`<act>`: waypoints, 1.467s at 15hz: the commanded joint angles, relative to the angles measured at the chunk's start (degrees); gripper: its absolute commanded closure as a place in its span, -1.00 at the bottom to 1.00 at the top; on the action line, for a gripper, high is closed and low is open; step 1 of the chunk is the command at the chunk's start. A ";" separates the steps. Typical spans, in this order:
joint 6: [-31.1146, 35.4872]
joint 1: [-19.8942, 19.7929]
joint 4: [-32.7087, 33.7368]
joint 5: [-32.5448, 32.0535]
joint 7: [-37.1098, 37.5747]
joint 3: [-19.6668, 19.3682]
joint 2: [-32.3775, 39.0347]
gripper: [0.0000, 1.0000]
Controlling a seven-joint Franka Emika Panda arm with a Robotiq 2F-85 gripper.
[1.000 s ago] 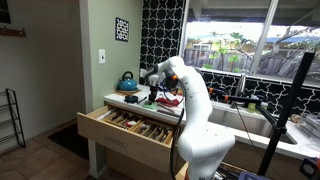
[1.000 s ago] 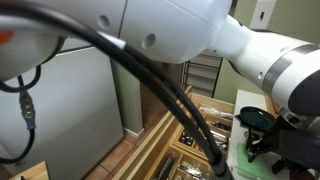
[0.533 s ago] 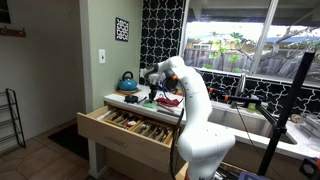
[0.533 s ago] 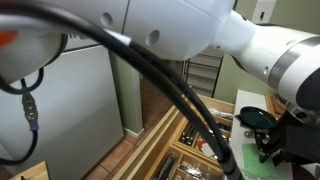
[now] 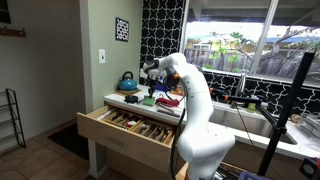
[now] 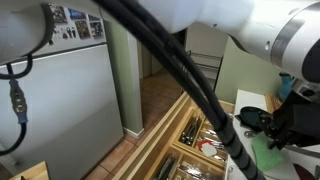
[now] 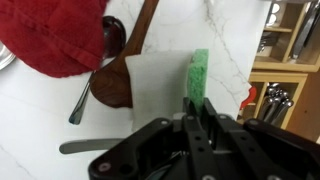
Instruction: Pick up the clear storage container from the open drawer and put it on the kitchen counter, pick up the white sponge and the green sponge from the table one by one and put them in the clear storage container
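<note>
Pinching the green sponge (image 7: 198, 78) edge-on, the gripper (image 7: 197, 120) holds it, white sponge (image 7: 155, 88) at nine o'clock, red cloth (image 7: 55, 35) at ten.

Daylight through the window (image 5: 240, 45) makes the room bright, but the arm (image 6: 150, 20) up close is smeared, probably out of focus, and the gripper (image 7: 198, 108) is a soft dark blob.

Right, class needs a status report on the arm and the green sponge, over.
Gripper shut on the green sponge, edge-on between the fingers. Red cloth and wooden spoon close by on the counter, not blocking.
</note>
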 commanded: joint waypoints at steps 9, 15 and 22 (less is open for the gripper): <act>-0.46 1.56 -17.60 -7.14 -0.03 -1.57 -19.31 0.95; -3.41 3.54 -24.32 -10.92 0.45 -5.31 -25.25 0.95; -3.33 3.37 -27.35 -9.02 -0.48 -7.61 -24.99 0.95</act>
